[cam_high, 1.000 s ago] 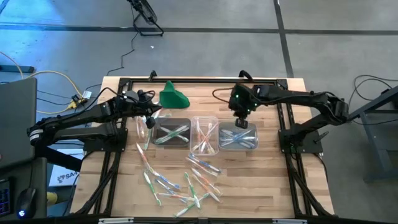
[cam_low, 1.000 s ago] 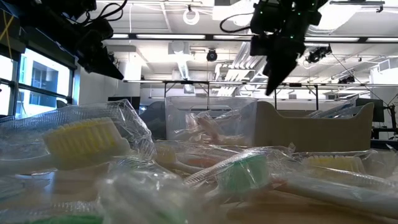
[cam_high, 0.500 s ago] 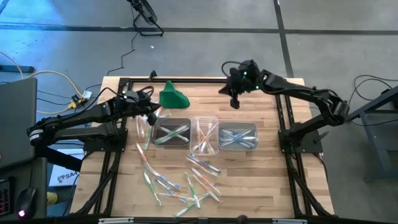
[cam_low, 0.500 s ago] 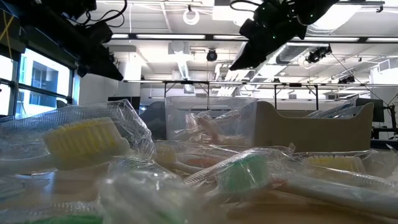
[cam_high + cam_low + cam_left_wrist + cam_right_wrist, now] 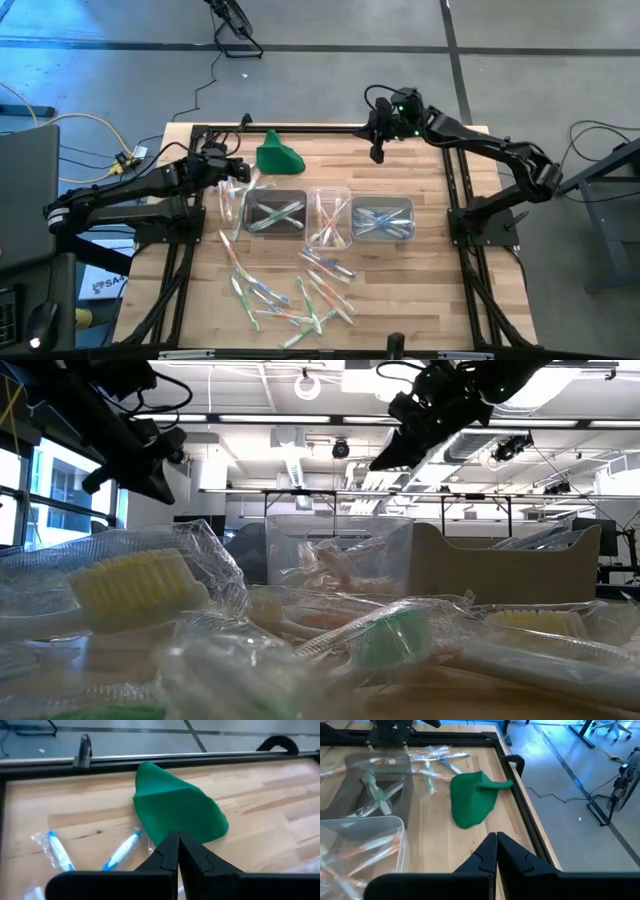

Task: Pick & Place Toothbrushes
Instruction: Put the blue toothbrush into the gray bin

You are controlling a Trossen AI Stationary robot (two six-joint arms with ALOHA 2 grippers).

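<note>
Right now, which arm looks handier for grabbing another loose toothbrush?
Probably the left gripper: shut and empty, it hangs beside wrapped toothbrushes. The right gripper, also shut, sits at the table's far edge.

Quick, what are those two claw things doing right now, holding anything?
Left tool: closed, holding nothing, beside the green cloth.
Right tool: closed, holding nothing, raised at the table's far edge.

Lab/workshop: concrete floor (image 5: 90,25) w/ loose cables (image 5: 85,125), exposed ceiling ducts (image 5: 290,460), strip lights.
</note>
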